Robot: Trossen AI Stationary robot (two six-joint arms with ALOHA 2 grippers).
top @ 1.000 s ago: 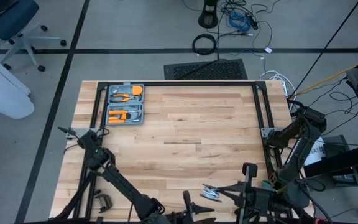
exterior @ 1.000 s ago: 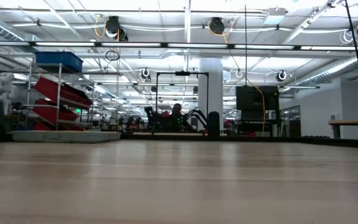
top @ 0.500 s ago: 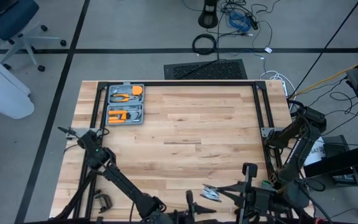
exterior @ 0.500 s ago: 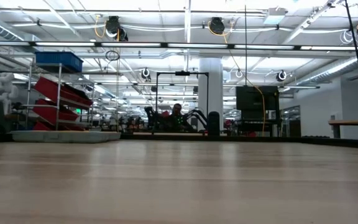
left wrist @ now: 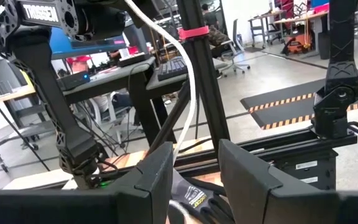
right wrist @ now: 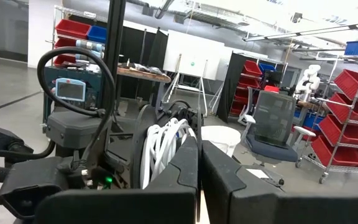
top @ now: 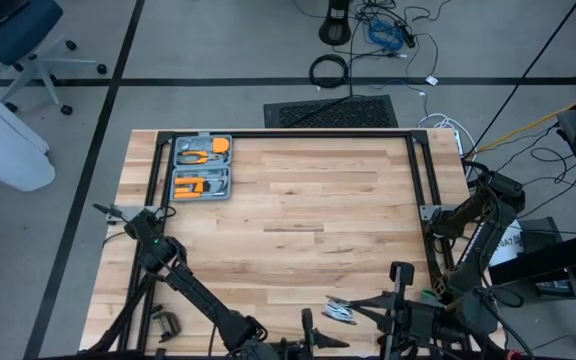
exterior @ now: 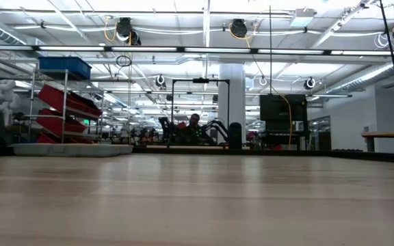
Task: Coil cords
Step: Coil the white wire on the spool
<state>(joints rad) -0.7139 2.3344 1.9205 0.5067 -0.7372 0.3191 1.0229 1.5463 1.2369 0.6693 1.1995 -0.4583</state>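
The white cord shows as a small bundle of loops (top: 340,312) at the table's near edge, between my two grippers. In the right wrist view the loops (right wrist: 162,149) arch right at the tips of my right gripper (right wrist: 199,168), which is shut. Whether they are wound round its fingers or lie just beyond them, I cannot tell. My left gripper (left wrist: 196,180) stands level beside the bundle. A single white strand (left wrist: 190,93) rises from between its fingers. The low view shows neither gripper nor the cord. A dark thing with a pale print (left wrist: 194,200), seemingly a glove, lies beyond my left gripper's two fingers, which stand well apart. The fingers lie level, and the cord runs slack upward out of the gap. My right gripper's shut fingers (right wrist: 179,174) meet the white loops at their tips; the fingers hide the place of contact.
A grey tool case (top: 201,168) with orange tools lies open at the table's far left. A black frame (top: 288,134) runs along the far and side edges. A metal clamp (top: 165,325) sits at the near left edge. The wooden middle (top: 298,210) holds nothing.
My left gripper has barely moved, staying at the near edge. The right gripper and the loops of cord have kept still.
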